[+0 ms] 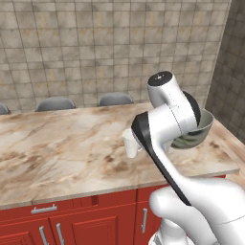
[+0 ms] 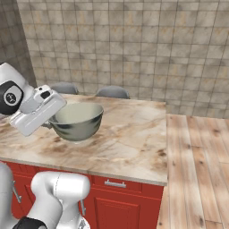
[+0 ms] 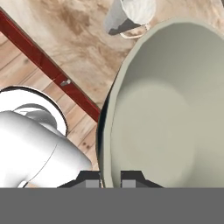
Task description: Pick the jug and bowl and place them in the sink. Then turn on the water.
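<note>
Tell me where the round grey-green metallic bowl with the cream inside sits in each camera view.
Left base view: bowl at right, partly behind the arm.
Right base view: left of centre.
Hand view: right half, rim between the fingertips.
Shared landmark: small white jug beside it.

A marble-topped table [image 1: 72, 148], beige with brown veining, stretches across the kitchen as an island. Its front is made of red cabinets [image 1: 86, 220] with silver bar handles [image 1: 44, 209]. The same red front and one handle appear in the hand view beside a strip of wood floor [image 3: 26, 65]. Behind the table, the rounded tops of grey chairs [image 1: 55, 103] rise just above its far edge; two show in the right base view [image 2: 112, 91]. A wall of beige and grey square tiles [image 1: 95, 48] fills the background. To the right of the table, a light wooden plank floor [image 2: 197, 170] runs toward the tiled wall.
</note>
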### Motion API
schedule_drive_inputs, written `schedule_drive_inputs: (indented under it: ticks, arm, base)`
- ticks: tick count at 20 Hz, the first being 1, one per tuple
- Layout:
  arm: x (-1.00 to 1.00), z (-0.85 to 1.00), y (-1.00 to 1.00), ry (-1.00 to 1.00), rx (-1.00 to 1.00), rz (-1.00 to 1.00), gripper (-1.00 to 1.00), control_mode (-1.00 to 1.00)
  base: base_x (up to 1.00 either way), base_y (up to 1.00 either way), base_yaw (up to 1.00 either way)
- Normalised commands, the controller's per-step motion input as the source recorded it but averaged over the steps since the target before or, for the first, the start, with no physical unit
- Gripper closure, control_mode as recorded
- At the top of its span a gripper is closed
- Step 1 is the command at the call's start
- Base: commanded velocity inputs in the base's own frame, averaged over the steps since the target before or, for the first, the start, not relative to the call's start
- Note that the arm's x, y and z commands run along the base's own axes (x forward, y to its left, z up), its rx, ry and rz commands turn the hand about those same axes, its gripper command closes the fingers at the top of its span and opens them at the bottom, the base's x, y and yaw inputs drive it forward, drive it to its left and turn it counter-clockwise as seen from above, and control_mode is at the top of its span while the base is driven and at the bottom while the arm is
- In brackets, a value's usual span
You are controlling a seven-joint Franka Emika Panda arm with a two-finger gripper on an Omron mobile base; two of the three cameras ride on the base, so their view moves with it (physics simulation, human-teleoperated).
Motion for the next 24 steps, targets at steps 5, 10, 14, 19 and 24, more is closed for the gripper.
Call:
schedule_drive_inputs:
  ticks: [5,10,14,19,24]
  arm:
    - [0.00,0.00,0.00,0.00,0.00,0.00,1.00,1.00]
    - [0.00,0.00,0.00,0.00,0.00,0.00,1.00,1.00]
    - [0.00,0.00,0.00,0.00,0.00,0.00,1.00,1.00]
    - [0.00,0.00,0.00,0.00,0.00,0.00,1.00,1.00]
    - [0.00,0.00,0.00,0.00,0.00,0.00,1.00,1.00]
  base:
    - [-0.16,0.00,0.25]
    - [-0.29,0.00,0.46]
    - [-0.13,0.00,0.53]
    - [-0.03,0.01,0.54]
    - [-0.01,0.01,0.66]
